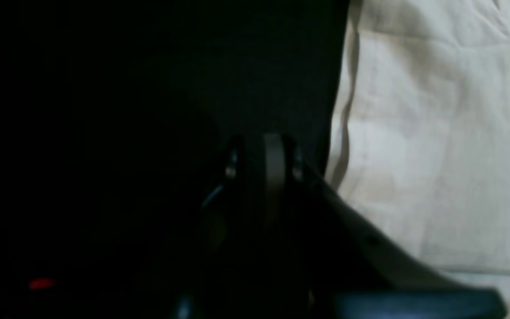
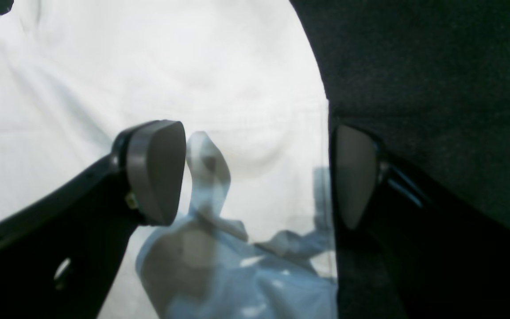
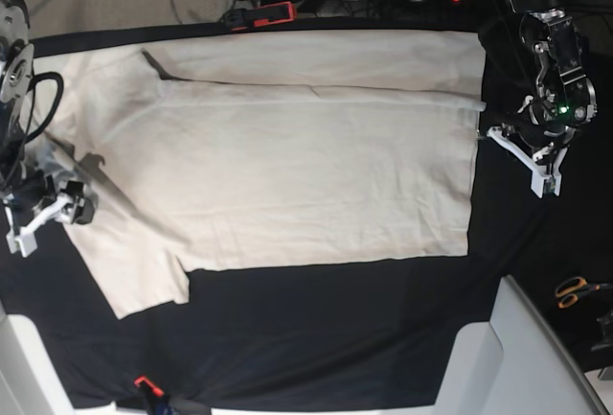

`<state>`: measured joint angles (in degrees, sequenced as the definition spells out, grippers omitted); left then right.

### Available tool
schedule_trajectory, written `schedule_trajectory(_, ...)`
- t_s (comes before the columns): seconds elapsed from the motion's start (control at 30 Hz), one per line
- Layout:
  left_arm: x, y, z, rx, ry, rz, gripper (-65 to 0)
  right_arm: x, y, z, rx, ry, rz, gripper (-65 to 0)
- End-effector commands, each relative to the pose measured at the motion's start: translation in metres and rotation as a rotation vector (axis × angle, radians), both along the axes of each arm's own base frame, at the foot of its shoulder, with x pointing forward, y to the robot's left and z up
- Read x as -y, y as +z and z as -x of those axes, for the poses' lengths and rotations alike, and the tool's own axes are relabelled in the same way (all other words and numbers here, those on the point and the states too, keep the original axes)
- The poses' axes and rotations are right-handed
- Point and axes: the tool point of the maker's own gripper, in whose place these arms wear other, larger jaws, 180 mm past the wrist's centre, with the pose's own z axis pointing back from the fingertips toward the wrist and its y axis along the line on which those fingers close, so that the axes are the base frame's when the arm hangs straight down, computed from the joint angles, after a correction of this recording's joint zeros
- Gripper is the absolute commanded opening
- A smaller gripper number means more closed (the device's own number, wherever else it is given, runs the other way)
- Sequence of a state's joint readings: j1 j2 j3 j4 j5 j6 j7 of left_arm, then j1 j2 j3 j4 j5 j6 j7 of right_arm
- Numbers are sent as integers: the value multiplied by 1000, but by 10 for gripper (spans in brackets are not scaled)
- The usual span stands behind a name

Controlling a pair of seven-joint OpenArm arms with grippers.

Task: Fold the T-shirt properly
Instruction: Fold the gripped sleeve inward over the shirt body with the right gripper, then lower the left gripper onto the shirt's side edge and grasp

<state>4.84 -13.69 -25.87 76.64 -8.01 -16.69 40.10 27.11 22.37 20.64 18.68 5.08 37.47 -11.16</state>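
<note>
The cream T-shirt [image 3: 287, 175] lies spread flat and sideways on the black tablecloth [image 3: 335, 338], with its hem to the right and a sleeve at the lower left. A strip along its far edge is folded over. My left gripper [image 3: 536, 161] hangs over the black cloth just right of the hem. In the left wrist view the left gripper [image 1: 266, 164] looks shut and empty, with the shirt [image 1: 436, 133] beside it. My right gripper [image 3: 43, 209] is at the shirt's left edge. In the right wrist view the right gripper [image 2: 255, 177] is open, low over the shirt [image 2: 148, 66].
Orange-handled scissors [image 3: 575, 290] lie at the right edge. A white moulded part [image 3: 508, 357] stands at the front right. A red clamp [image 3: 263, 14] holds the cloth at the back, and a small red clip [image 3: 144, 383] sits at the front. Cables lie behind the table.
</note>
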Motion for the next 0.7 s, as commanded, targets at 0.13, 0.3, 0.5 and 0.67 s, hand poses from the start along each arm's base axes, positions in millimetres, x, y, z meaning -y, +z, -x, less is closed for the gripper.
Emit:
schedule_trajectory(0.13, -9, 13, -9, 42, 0, -23, -571, 10, 15, -14, 39, -15, 16, -389)
schedule_trajectory(0.3, -6, 14, -12, 49, -2, -14, -568, 9, 14, -14, 39, -14, 15, -639)
schedule_trajectory(0.5, 4, 23, -32, 99, -5, 11, -566, 14, 17, -15, 43, -17, 24, -644)
schedule_trajectory(0.67, -2, 27, -59, 108, 24, 40, -564, 15, 17, -14, 41, -17, 25, -644)
